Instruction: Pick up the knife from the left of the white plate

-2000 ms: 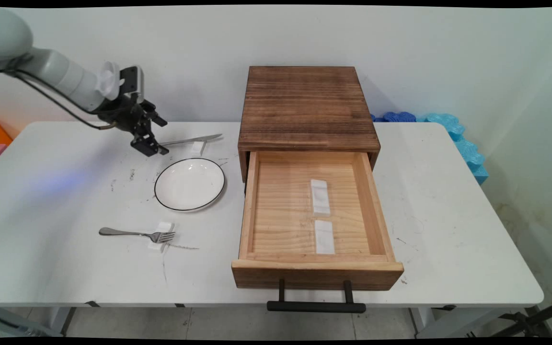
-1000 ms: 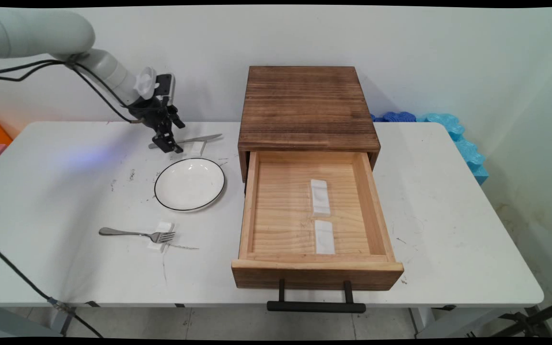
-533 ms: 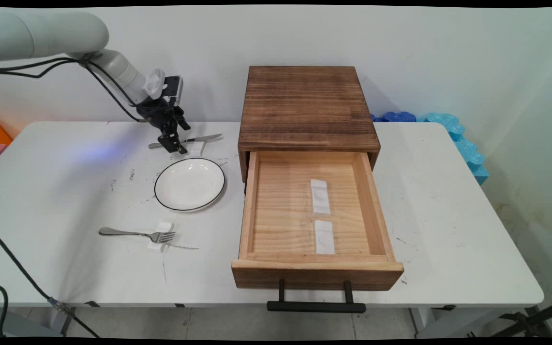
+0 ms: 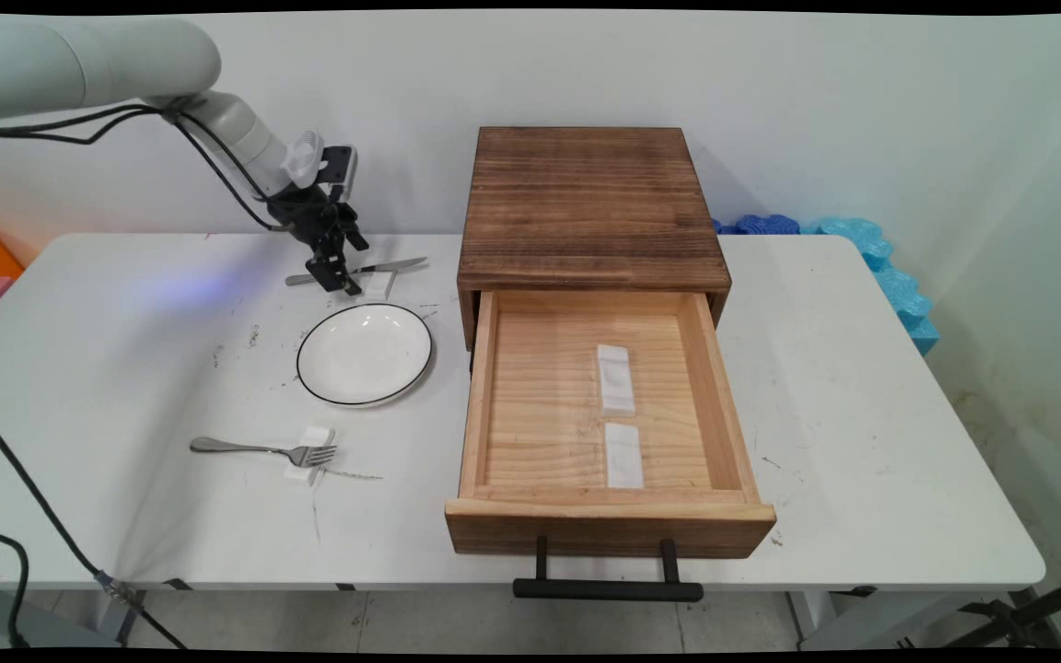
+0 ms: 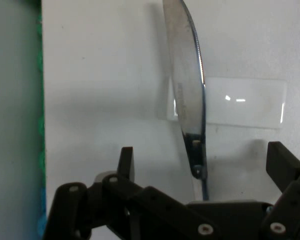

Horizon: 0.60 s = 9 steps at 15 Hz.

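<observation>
Knife [image 4: 374, 268] [image 5: 187, 90] lies at the far left of the table [image 4: 125, 368], propped on a small white block [image 4: 379, 284] behind the plate [image 4: 365, 354]. The gripper [image 4: 337, 281] [image 5: 205, 160] hangs over it, fingers spread either side, seemingly not touching.

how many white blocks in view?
4: two in the drawer, far and near; one under the fork; one under the knife, beside the tool.
</observation>
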Available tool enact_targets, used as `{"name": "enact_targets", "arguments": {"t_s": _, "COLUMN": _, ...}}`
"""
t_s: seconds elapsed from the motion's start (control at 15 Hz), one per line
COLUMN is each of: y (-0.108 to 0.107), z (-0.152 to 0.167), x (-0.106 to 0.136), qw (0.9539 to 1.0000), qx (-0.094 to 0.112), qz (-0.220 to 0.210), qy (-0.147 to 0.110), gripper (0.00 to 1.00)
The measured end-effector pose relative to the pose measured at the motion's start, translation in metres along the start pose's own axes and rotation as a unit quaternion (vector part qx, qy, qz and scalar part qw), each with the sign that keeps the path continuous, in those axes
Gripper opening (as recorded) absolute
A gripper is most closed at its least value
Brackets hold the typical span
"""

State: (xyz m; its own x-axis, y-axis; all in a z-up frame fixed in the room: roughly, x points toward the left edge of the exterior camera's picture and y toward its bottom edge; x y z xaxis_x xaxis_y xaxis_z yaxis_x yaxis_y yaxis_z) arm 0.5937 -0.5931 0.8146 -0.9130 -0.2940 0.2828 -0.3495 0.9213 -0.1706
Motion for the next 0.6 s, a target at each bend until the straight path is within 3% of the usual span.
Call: {"name": "enact_targets", "arguments": {"t_s": 0.6, "y": -0.0037, "z": -0.0020, "x": 0.0003, "qw": 0.9999, "qx": -0.005, "qz": 0.006, "qy": -0.011, "gripper": 1.00}}
